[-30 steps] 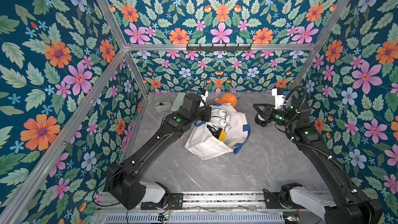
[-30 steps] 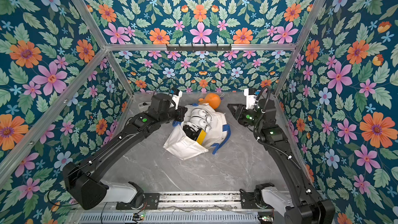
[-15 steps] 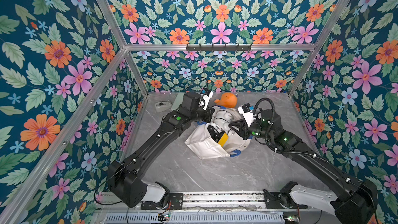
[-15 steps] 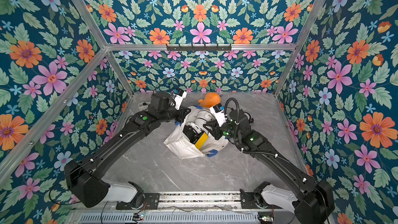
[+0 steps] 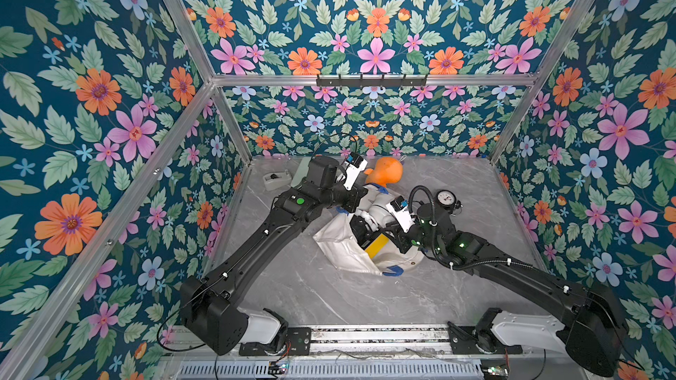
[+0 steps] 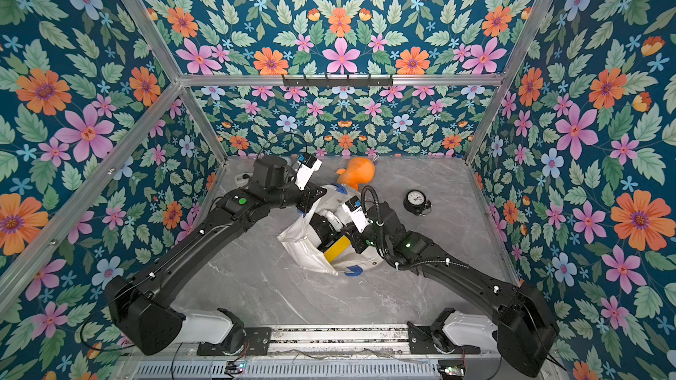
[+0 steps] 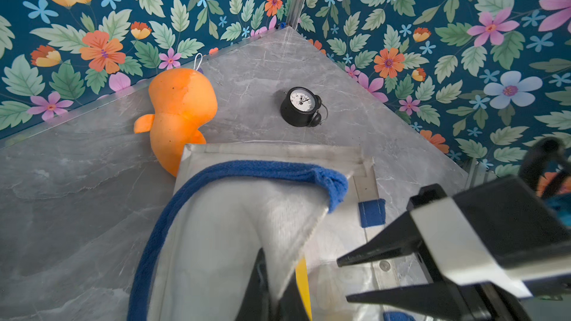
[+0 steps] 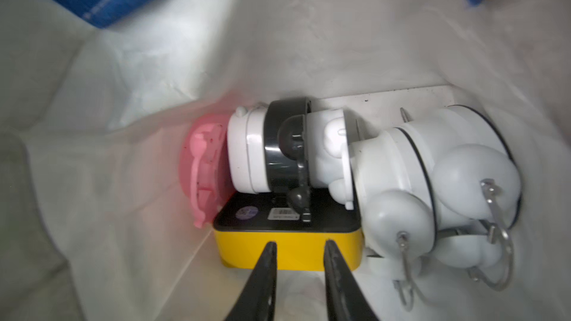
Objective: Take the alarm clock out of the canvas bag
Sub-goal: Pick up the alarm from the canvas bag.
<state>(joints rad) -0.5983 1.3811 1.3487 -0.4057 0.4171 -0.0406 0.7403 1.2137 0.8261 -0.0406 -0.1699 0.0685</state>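
The off-white canvas bag with blue handles lies on its side mid-table, mouth toward the right arm. My left gripper is shut on the bag's upper rim and holds it up. My right gripper is open inside the mouth with nothing between its fingers, just short of a yellow-and-black box. Deeper in the bag lie a white twin-bell alarm clock, a black-and-white clock and a pink one. A black alarm clock stands outside on the table, behind the right arm.
An orange plush toy lies against the bag's far end near the back wall. A small grey tape dispenser sits at the back left. Floral walls close in three sides, and the arms' rail runs along the front.
The right arm has swung from the back right, where the black clock now stands, over to the bag and put its gripper into the mouth. The left gripper has kept its hold on the rim.
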